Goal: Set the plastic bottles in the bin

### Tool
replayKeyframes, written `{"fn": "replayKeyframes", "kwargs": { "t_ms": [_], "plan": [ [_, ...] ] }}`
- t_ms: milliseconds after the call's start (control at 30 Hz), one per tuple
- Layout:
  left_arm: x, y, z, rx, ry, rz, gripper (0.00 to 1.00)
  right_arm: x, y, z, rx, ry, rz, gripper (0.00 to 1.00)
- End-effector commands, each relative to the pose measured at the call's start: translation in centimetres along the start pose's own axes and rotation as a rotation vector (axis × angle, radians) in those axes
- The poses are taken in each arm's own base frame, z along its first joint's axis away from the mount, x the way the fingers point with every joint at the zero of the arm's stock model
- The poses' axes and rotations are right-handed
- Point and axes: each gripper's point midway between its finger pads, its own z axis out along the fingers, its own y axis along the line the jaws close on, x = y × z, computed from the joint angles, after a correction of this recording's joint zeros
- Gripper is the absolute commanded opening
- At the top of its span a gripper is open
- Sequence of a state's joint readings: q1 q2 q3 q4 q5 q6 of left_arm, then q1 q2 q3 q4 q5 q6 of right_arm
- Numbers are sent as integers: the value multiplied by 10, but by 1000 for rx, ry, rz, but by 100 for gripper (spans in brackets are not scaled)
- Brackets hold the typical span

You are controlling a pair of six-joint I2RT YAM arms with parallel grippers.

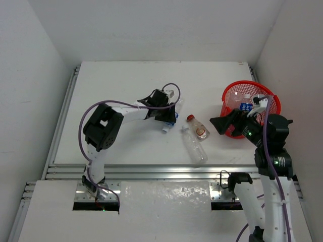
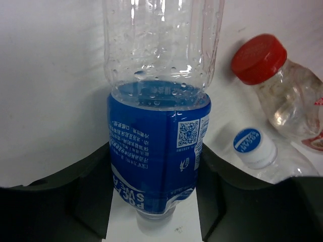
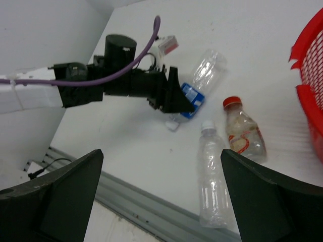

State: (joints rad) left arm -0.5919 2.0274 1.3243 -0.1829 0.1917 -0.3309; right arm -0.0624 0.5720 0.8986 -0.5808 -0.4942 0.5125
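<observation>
My left gripper (image 1: 168, 116) is shut on a blue-labelled plastic bottle (image 2: 156, 151) that lies on the table; its fingers (image 2: 86, 196) press the label from both sides. A squat red-capped bottle (image 1: 198, 127) and an unlabelled clear bottle (image 1: 194, 145) lie to its right; both also show in the left wrist view, the red-capped one (image 2: 282, 85) and the clear one's cap (image 2: 250, 146). The red mesh bin (image 1: 228, 96) stands at the right with a blue-labelled bottle (image 1: 246, 107) inside. My right gripper (image 1: 222, 123) is open and empty beside the bin, above the table (image 3: 161, 196).
The right wrist view shows the left arm (image 3: 116, 83), the held bottle (image 3: 194, 96), the red-capped bottle (image 3: 243, 135), the clear bottle (image 3: 214, 176) and the bin's rim (image 3: 305, 50). A grey metal rail (image 1: 151, 171) runs along the table's near edge. White walls enclose the table.
</observation>
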Motion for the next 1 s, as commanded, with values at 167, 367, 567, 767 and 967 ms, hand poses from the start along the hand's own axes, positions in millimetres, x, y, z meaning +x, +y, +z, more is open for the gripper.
{"fn": "replayKeyframes", "kwargs": {
  "t_ms": [167, 367, 567, 767, 967],
  "plan": [
    [-23, 22, -8, -186, -98, -45, 0, 24, 34, 4, -265, 40, 56, 99],
    [-6, -52, -106, 233, -279, -24, 0, 22, 69, -11, -510, -45, 25, 99],
    [44, -163, -253, 1025, -388, 256, 0, 0, 90, -16, -667, -145, 88, 99],
    [54, -189, -310, 1148, -421, 315, 0, -18, 107, 3, -745, -102, 57, 99],
    [49, -203, -321, 1191, -422, 326, 0, 11, 156, 25, -843, 38, -22, 99]
  ]
}}
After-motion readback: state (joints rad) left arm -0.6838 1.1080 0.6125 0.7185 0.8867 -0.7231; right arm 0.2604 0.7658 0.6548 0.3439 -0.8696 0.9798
